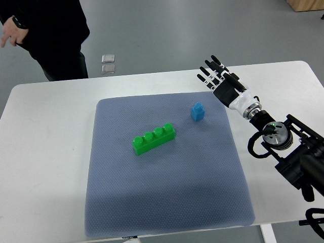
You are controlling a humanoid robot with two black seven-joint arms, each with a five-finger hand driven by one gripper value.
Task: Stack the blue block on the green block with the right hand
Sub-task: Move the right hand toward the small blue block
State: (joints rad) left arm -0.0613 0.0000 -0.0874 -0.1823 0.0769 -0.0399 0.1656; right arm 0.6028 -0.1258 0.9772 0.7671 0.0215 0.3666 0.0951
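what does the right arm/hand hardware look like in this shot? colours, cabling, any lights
The right hand has black fingers with pale knuckle segments and a black palm, on a white wrist cuff. Behind it sits a silver ring, then a black arm with a round joint showing a small green light and a looped black cable. Left arm not visible.

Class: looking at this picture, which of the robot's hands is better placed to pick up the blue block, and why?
The right hand. It hovers open just beyond the blue block, up and to the right of it, while no left arm shows in the picture.
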